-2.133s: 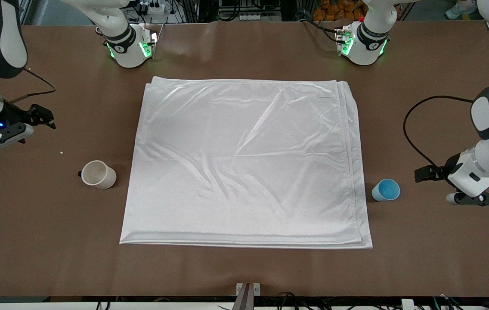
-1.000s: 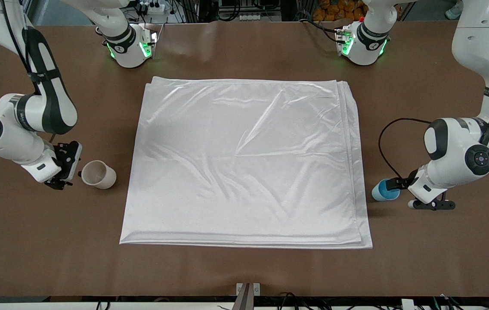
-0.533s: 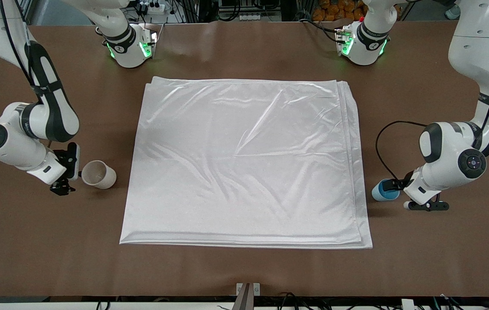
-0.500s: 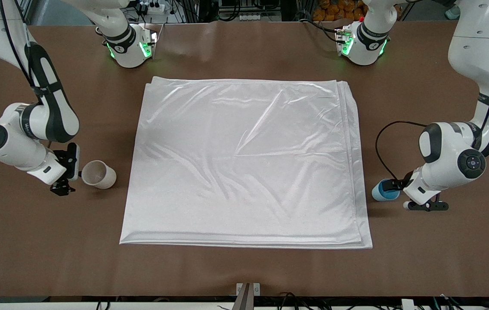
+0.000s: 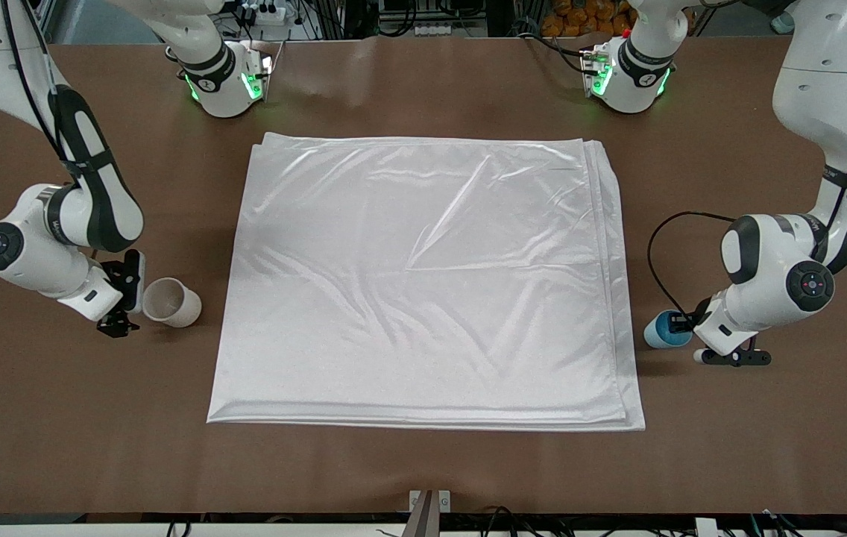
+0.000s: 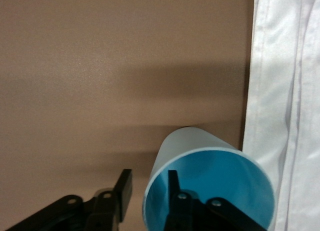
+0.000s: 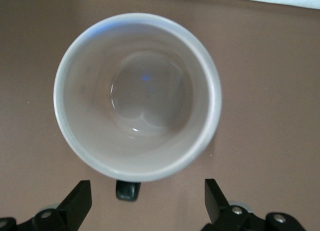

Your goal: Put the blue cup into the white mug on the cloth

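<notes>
On the table point(image 5: 423, 470), cloth point(image 5: 423, 283) lies flat mid-table. Cup point(image 5: 663, 330) stands upright on bare table just beside the cloth's edge at the left arm's end. Left gripper point(image 6: 150, 201) is spread, one finger point(image 6: 175, 191) inside the cup, the other outside its wall, not clamped. Mug point(image 5: 170, 302) stands upright on bare table near the cloth at the right arm's end, handle toward the right gripper point(image 7: 145, 201), which is spread wide at the handle without touching the mug.
</notes>
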`<state>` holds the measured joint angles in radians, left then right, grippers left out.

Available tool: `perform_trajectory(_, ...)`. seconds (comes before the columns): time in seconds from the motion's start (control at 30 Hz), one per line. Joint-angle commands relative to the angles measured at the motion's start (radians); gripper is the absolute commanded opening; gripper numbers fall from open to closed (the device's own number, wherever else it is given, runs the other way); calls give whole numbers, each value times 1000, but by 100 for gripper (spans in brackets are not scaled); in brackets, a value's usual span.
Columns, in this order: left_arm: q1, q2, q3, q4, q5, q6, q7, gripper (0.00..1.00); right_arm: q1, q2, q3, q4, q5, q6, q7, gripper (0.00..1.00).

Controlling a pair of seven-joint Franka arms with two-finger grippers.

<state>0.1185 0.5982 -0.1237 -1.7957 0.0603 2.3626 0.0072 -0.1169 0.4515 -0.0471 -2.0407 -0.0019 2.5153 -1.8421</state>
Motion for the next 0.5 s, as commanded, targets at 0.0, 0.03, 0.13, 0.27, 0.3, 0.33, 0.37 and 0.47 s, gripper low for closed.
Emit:
perform_trajectory(0.0, -2, -1, -1, -5, 18, 17, 0, 16, -20, 1, 10, -50, 30, 71, -28, 100)
perform_trajectory(0.03, -2, -3, -1, -5, 19, 17, 0, 9, -20, 1, 10, -50, 30, 71, -29, 100)
perform_trajectory(0.13, -5, -3, -1, -5, 19, 15, 0, 0, -20, 7, 10, -50, 28, 73, -37, 100)
perform_trajectory(0.27, -8, -3, -1, -4, 19, 15, 0, 0, -24, 16, 10, -50, 30, 80, -39, 98)
perform_trajectory(0.3, -8, -3, -1, -4, 19, 15, 0, 0, -24, 19, 10, -49, 30, 82, -39, 94)
perform_trajectory(0.33, -8, -3, -1, -4, 19, 15, 2, 0, -24, 21, 10, -50, 30, 83, -39, 86)
perform_trajectory(0.37, -10, -5, -1, -1, 21, 14, 4, 0, -26, 21, 10, -50, 30, 85, -39, 76)
perform_trajectory(0.47, -23, -8, -1, 2, 23, 9, 2, 0, -27, 23, 10, -50, 33, 85, -36, 41)
